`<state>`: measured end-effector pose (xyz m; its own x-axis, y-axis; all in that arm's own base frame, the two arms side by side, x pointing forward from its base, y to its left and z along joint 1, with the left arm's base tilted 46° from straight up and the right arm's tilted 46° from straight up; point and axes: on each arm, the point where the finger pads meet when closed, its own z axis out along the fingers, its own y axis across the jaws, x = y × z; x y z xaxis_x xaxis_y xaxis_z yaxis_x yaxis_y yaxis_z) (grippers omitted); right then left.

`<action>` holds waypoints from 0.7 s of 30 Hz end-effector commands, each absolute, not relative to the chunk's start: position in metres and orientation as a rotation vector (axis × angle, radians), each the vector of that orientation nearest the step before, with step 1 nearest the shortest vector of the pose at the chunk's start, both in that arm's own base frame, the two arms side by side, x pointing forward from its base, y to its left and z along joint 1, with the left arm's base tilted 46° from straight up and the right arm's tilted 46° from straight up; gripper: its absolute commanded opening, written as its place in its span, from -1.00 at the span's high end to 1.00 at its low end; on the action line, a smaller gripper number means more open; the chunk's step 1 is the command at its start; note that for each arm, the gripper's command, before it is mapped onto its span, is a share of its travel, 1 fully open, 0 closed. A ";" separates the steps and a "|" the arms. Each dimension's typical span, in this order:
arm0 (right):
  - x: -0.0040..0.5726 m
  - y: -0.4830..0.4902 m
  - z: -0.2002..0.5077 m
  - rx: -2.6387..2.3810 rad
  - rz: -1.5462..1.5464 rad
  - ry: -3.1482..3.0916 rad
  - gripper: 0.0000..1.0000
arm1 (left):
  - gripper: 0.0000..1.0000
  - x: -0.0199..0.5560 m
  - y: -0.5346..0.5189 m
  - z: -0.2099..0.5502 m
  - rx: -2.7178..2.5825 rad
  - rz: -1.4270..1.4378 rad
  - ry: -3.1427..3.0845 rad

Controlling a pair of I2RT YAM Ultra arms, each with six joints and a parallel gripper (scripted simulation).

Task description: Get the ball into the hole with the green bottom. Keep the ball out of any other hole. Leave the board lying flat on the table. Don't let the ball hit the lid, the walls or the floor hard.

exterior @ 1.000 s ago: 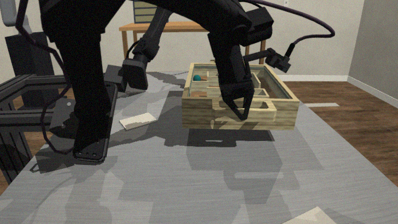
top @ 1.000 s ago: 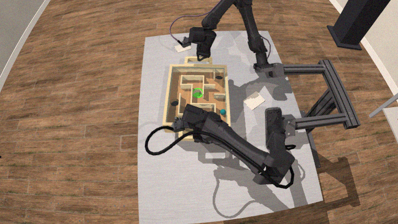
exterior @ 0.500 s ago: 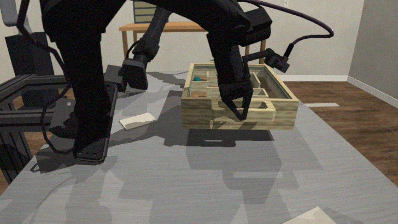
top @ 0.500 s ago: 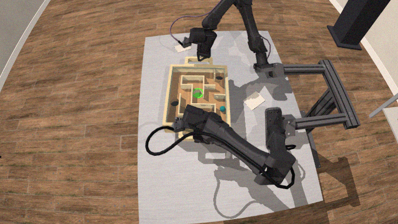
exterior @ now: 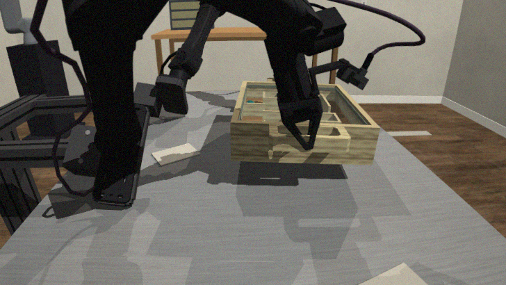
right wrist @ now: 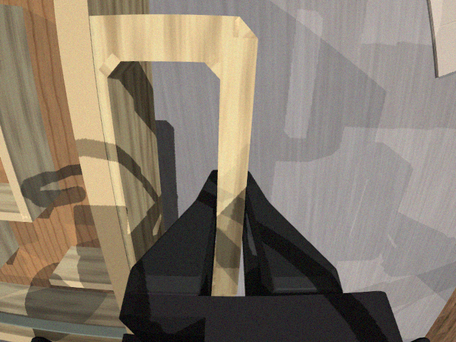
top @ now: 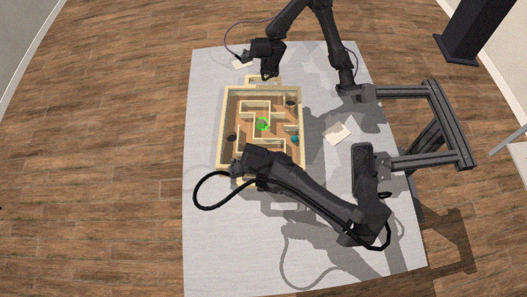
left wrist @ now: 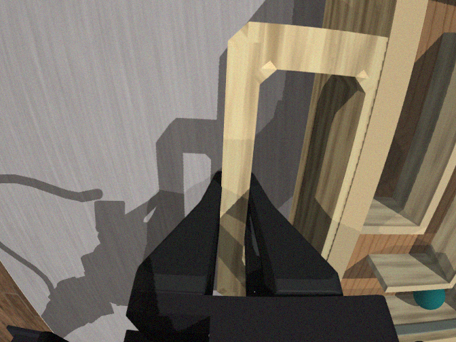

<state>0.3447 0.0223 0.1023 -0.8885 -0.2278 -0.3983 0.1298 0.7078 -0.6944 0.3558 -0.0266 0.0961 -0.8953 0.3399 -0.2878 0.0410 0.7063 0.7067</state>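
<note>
The wooden maze board (top: 221,129) (exterior: 247,144) (left wrist: 377,147) (right wrist: 86,110) is held above the table. The teal ball (top: 294,138) (exterior: 250,101) (left wrist: 430,298) is inside, in the corridor along the arm-base side, just past a short wall. The green-bottomed hole (top: 262,124) is near the middle. One dark hole (top: 290,103) is in the upper right corner, another dark hole (top: 231,137) at the left. My left gripper (left wrist: 233,179) is shut on the near handle; my arm hides it in the top view. My right gripper (top: 266,77) (exterior: 308,147) (right wrist: 230,178) is shut on the far handle.
The grey-white table (top: 213,240) (exterior: 198,219) lies below the board. A pale card (top: 336,133) (exterior: 175,153) lies between board and arm bases, another card (top: 242,64) near the far edge. A dark metal frame (top: 423,159) stands at the table's right side.
</note>
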 end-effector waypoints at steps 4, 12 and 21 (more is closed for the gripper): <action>0.366 0.054 0.141 -0.104 -0.948 2.335 1.00 | 1.00 0.372 -0.055 0.128 0.298 0.959 2.404; 0.358 0.044 0.128 -0.124 -0.965 2.360 1.00 | 1.00 0.369 -0.057 0.120 0.320 0.991 2.413; 0.363 0.046 0.138 -0.090 -0.942 2.347 1.00 | 1.00 0.367 -0.058 0.122 0.328 0.999 2.420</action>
